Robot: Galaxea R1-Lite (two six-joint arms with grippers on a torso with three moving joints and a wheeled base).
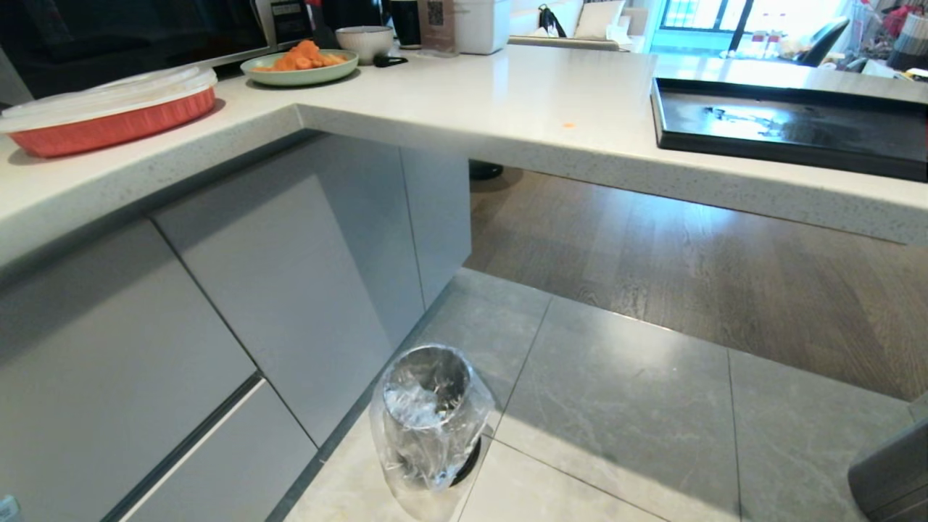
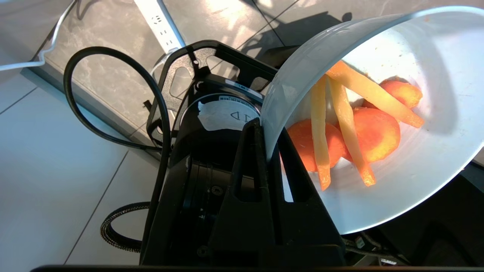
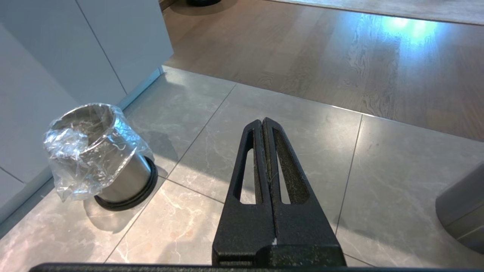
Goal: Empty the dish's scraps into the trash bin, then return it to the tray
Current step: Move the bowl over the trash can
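Note:
In the left wrist view my left gripper [image 2: 266, 126] is shut on the rim of the dish [image 2: 435, 151], a glossy white bowl. One finger is inside the bowl and one outside. The scraps [image 2: 378, 132], orange carrot slices and pale yellow sticks, lie inside it. The dish hangs over my black base and the floor tiles. The trash bin [image 1: 431, 413], shiny steel with a crinkled clear bag, stands on the floor by the cabinets and also shows as the trash bin [image 3: 98, 151] in the right wrist view. The black tray [image 1: 855, 138] sits on the counter at the right. My right gripper [image 3: 262, 121] hangs shut and empty above the tiles. Neither arm shows in the head view.
On the counter stand a green plate [image 1: 301, 78] of orange pieces, a greyish bowl [image 1: 365, 40] and a red lidded baking dish [image 1: 109, 119]. Grey cabinets [image 1: 275, 290] run along the left. A white power strip [image 2: 160, 26] lies on the floor. A grey rounded object [image 1: 888, 471] is at the lower right.

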